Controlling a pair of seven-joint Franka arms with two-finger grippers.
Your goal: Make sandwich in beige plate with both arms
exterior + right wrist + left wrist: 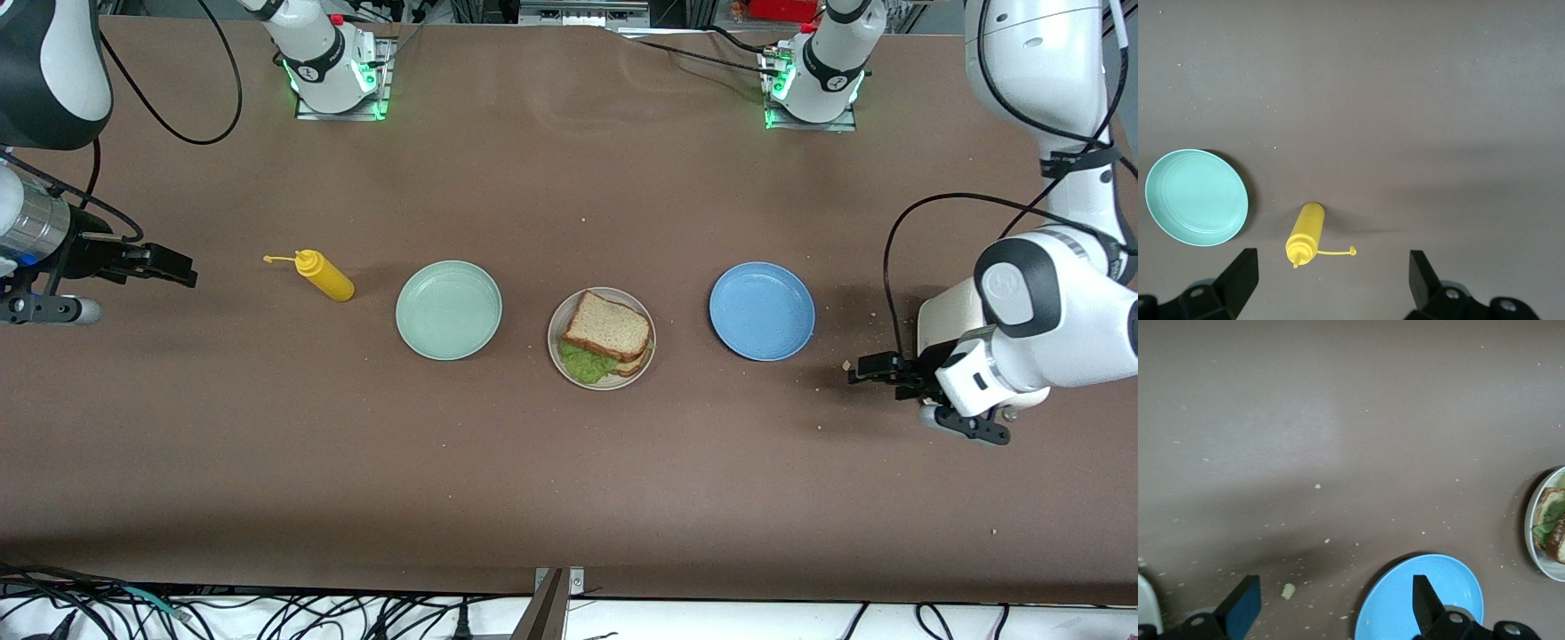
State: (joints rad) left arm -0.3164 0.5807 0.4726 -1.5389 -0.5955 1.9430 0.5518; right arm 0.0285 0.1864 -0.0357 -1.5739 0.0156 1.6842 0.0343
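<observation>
The sandwich (607,336), lettuce peeking out, lies assembled on the beige plate (559,349) mid-table.

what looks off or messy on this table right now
The yellow mustard bottle lies on its side beside the mint-green plate, cap strap dangling. Crumbs dot the table near the blue plate. On the beige plate, the sandwich's lettuce sticks out one side.

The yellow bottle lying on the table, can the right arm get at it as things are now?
Probably yes. The yellow bottle lies alone toward the right arm's end, apart from the mint-green plate, and the right gripper hangs high to one side of it, jaws open.
</observation>
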